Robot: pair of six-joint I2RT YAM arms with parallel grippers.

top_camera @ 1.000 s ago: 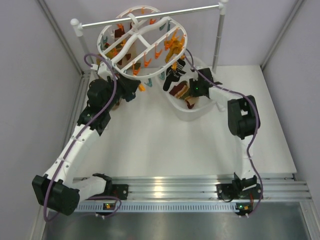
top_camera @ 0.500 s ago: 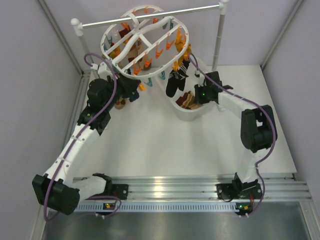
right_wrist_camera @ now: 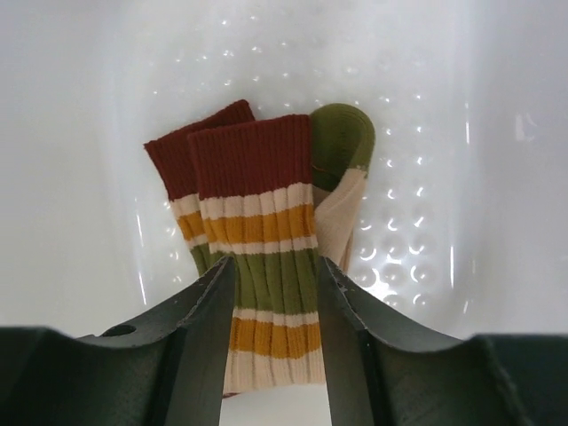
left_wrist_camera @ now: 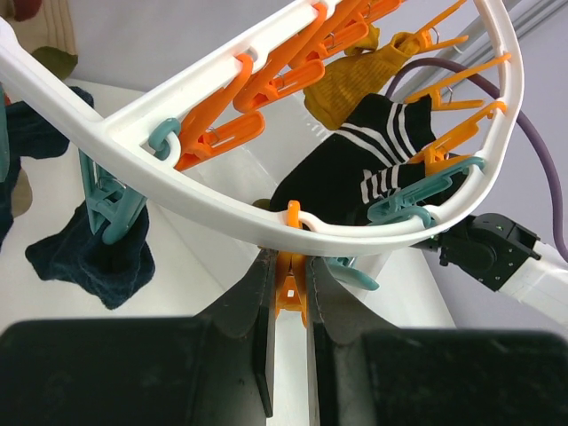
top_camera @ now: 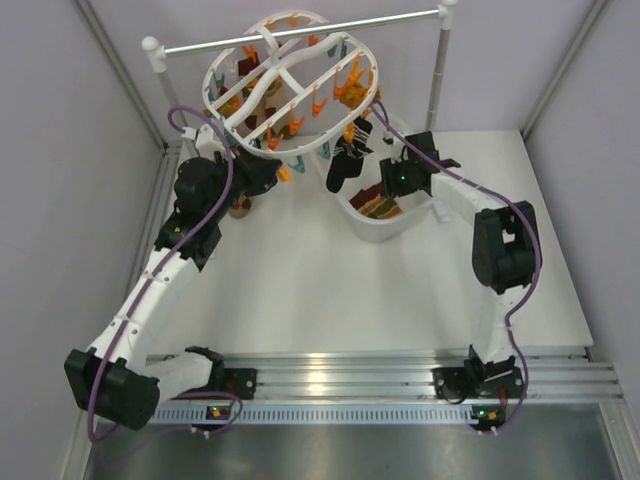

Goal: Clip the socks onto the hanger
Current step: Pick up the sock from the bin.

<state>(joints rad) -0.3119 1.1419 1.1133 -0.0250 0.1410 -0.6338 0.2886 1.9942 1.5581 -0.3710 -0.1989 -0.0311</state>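
Observation:
The white oval hanger (top_camera: pixel 262 92) hangs from the rail with several socks clipped on. My left gripper (top_camera: pixel 272 172) is under its near rim, shut on an orange clip (left_wrist_camera: pixel 293 280) that dangles from the frame (left_wrist_camera: pixel 124 133). A black white-striped sock (left_wrist_camera: pixel 373 169) hangs at the right side (top_camera: pixel 343 165), beside a mustard sock (left_wrist_camera: pixel 355 75); a navy sock (left_wrist_camera: pixel 89 253) hangs left. My right gripper (top_camera: pixel 385 190) is open and low in the white tub (top_camera: pixel 375 232). Its fingers (right_wrist_camera: pixel 209 302) straddle striped red, yellow and green socks (right_wrist_camera: pixel 266 222) lying there.
The silver rail (top_camera: pixel 300 33) on white posts spans the back. The tub floor (right_wrist_camera: pixel 426 133) is dimpled white plastic with walls close around my right gripper. A tan sock (top_camera: pixel 240 208) hangs low by the left arm. Grey walls stand left and right.
My right gripper left the black sock hanging on the hanger and rose a little in the tub over the striped socks. The hanger swung slightly. My left gripper stayed on the clip.

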